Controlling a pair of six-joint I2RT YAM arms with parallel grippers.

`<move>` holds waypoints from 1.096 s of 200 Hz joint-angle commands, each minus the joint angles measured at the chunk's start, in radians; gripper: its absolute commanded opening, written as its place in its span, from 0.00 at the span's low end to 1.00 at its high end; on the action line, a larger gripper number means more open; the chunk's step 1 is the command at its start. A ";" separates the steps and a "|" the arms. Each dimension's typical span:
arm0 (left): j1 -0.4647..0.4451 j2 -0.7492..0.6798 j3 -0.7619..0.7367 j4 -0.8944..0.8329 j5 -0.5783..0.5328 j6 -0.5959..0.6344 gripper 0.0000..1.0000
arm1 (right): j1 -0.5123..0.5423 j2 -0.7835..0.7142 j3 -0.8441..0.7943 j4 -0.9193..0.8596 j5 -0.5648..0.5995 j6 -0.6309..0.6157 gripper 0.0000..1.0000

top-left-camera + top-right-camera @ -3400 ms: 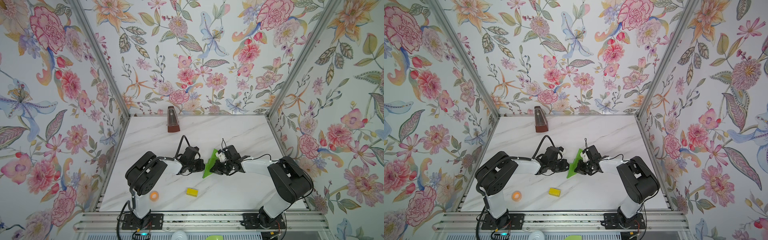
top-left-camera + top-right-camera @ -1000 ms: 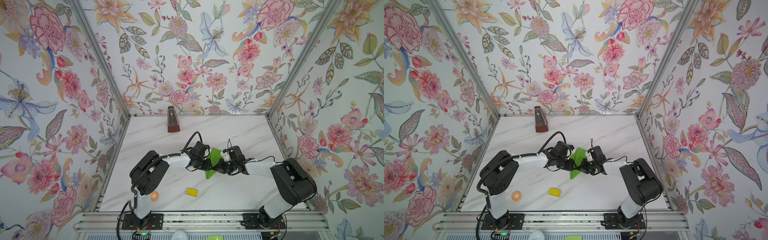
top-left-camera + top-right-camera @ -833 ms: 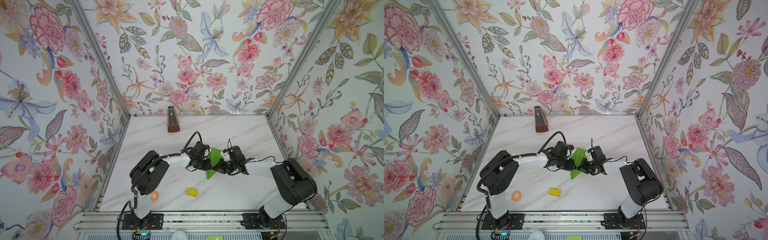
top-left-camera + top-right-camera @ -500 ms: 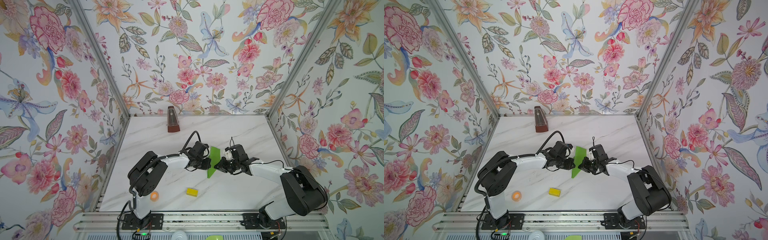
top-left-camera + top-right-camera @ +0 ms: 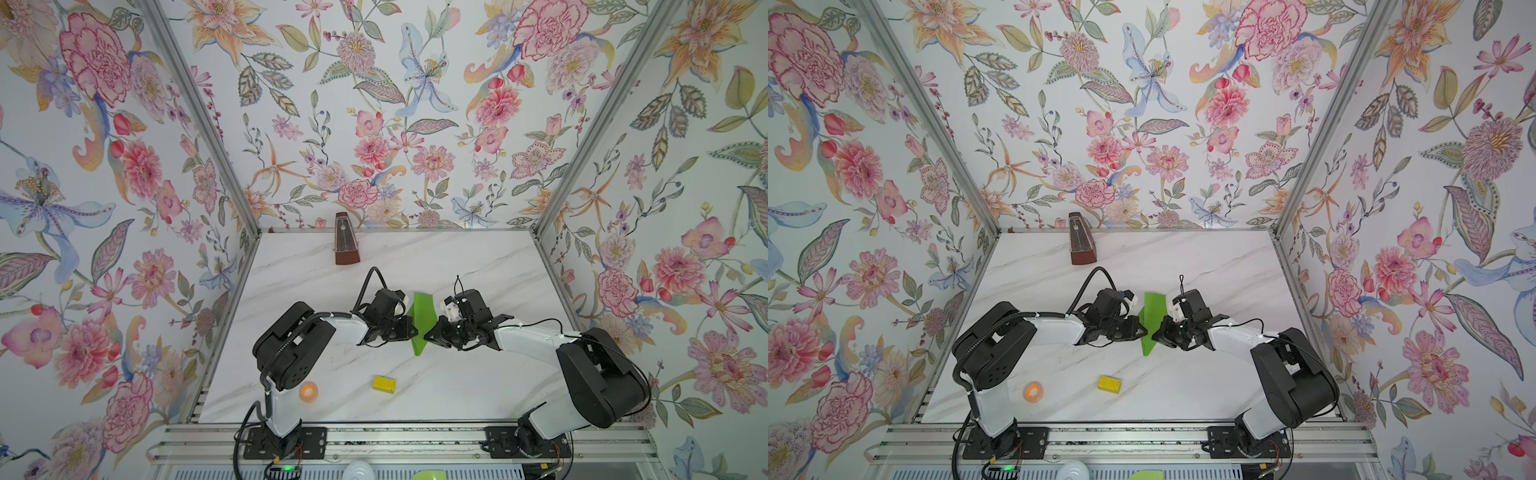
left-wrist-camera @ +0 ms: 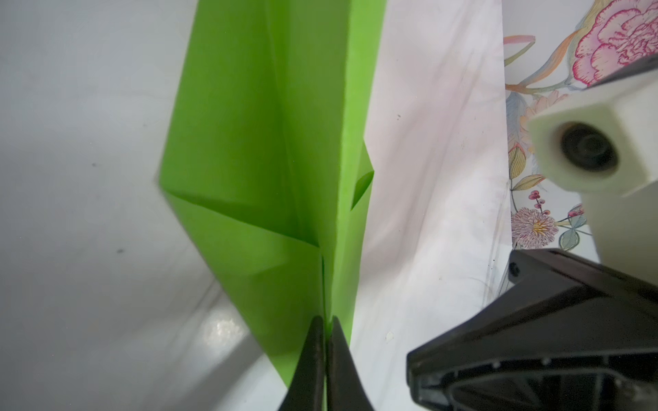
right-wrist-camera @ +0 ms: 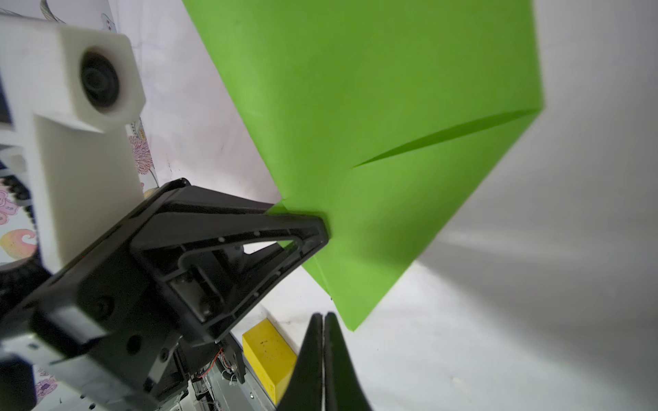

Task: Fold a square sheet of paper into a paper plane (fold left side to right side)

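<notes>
Where the two arms meet near the middle of the table, the paper plane (image 5: 421,318) stands between them, a narrow lime-green dart seen in both top views (image 5: 1152,313). Its pointed end is toward the front of the table and its broad end toward the back wall. In the left wrist view we see the paper (image 6: 270,142) with a long crease down its length and a slanted flap folded across it. In the right wrist view its other face (image 7: 391,106) shows one slanted fold line.

The left gripper (image 5: 412,330) is clenched on the paper plane. Its two black tips (image 6: 325,320) are pressed together with the folded edge caught between them, and the right wrist view shows the same pinch from the side (image 7: 320,227).

The right gripper (image 5: 428,334) is clamped shut and holds nothing. Its tips (image 7: 324,316) meet just beside the paper's pointed end, and we cannot tell whether they touch it.

Nearer the front lies a small yellow block (image 5: 384,384), well apart from the paper. An orange roll of tape (image 5: 308,392) sits by the base of the left arm. A brown metronome (image 5: 345,241) stands at the back of the white marble table (image 5: 478,266), against the flowered walls (image 5: 374,124).
</notes>
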 commanded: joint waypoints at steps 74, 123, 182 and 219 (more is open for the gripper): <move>0.019 0.037 -0.046 0.102 0.046 -0.048 0.25 | 0.016 0.153 -0.002 0.169 -0.078 0.061 0.06; 0.022 0.056 -0.072 0.172 0.065 -0.085 0.35 | 0.016 0.173 -0.010 0.213 -0.092 0.072 0.06; 0.038 0.034 -0.117 0.188 0.031 -0.106 0.18 | 0.021 0.205 -0.008 0.266 -0.115 0.098 0.06; 0.048 0.033 -0.139 0.209 0.023 -0.122 0.12 | 0.025 0.230 -0.007 0.290 -0.121 0.111 0.06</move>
